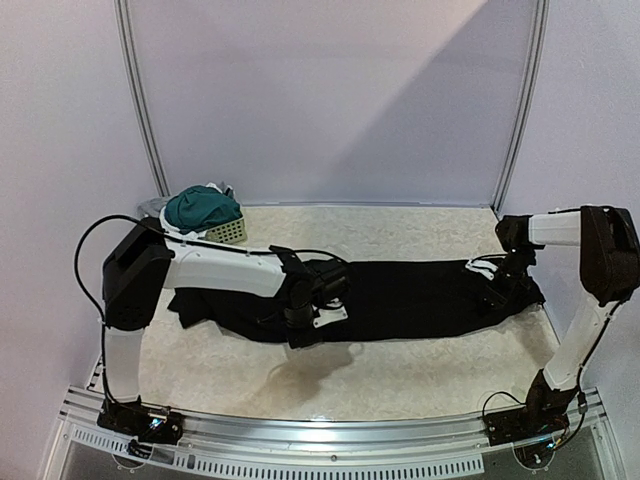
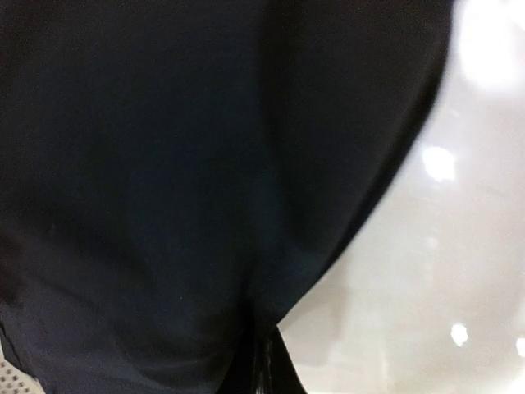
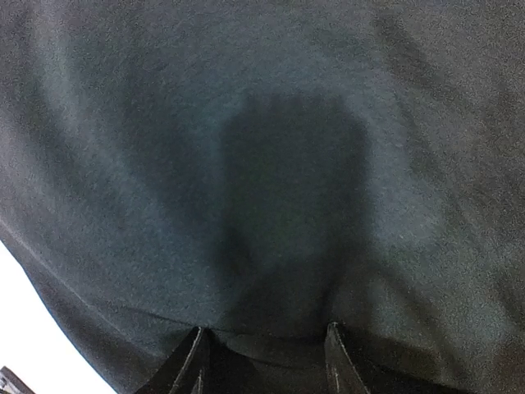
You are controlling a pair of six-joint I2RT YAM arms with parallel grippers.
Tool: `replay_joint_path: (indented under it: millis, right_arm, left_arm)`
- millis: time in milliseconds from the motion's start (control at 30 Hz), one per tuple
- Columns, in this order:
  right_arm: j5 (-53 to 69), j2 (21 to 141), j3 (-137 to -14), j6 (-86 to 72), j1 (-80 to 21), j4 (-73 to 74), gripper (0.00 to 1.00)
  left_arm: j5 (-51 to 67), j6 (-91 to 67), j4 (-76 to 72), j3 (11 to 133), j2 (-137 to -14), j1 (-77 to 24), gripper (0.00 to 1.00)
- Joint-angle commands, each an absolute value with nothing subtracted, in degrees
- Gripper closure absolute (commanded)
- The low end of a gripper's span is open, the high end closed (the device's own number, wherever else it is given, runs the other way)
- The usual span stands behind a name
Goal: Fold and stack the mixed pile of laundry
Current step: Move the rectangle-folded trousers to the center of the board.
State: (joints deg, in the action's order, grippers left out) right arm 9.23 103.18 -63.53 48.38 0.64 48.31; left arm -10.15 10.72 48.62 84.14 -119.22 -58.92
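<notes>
The long black trousers (image 1: 410, 300) lie stretched left to right across the table. My left gripper (image 1: 318, 300) sits on their left half, near the front edge. In the left wrist view it (image 2: 269, 365) is shut, pinching a fold of the black trousers (image 2: 164, 164) beside the cloth's edge. My right gripper (image 1: 497, 285) is at the trousers' right end. Its fingers (image 3: 193, 361) stand apart, with the black trousers (image 3: 262, 123) lying under them. The teal-green shorts (image 1: 203, 208) are heaped on the basket at the back left, with a strip of white cloth (image 1: 215, 187) at their top.
The small pale perforated basket (image 1: 230, 233) stands at the back left under the shorts. Bare pale tabletop (image 1: 400, 375) runs in front of the trousers and more lies behind them. A metal rail (image 1: 330, 425) lines the near edge.
</notes>
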Motion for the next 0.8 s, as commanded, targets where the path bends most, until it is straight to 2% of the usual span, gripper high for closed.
replay_joint_path:
  millis: [0,367,500,567,633,767]
  right_arm:
    - [8.06,98.32,-62.02,49.97,0.38,51.17,0.51]
    - [13.76,86.31,-64.82,50.09,0.38,61.77,0.48]
    - [16.1,86.05,-70.83,44.21,1.34,62.13,0.44]
    - [17.15,88.78,-74.76,42.05,2.58,62.65,0.42]
    - [17.63,92.07,-79.01,39.95,3.83,62.76,0.4]
    - [17.7,99.32,-84.0,37.07,6.56,61.68,0.33]
  left_arm:
    - [-2.22,5.77,54.82,81.35,-115.3,-64.3,1.0]
    - [2.32,-6.97,56.98,72.07,-109.71,-74.49,1.0]
    - [0.18,-6.61,61.36,77.48,-107.43,-75.28,0.74]
    - [-2.31,-4.63,62.43,80.57,-104.93,-74.13,0.65]
    - [-1.62,-4.08,63.11,83.0,-102.76,-71.05,0.59]
    - [-2.07,-4.3,60.25,84.35,-99.33,-62.51,0.54]
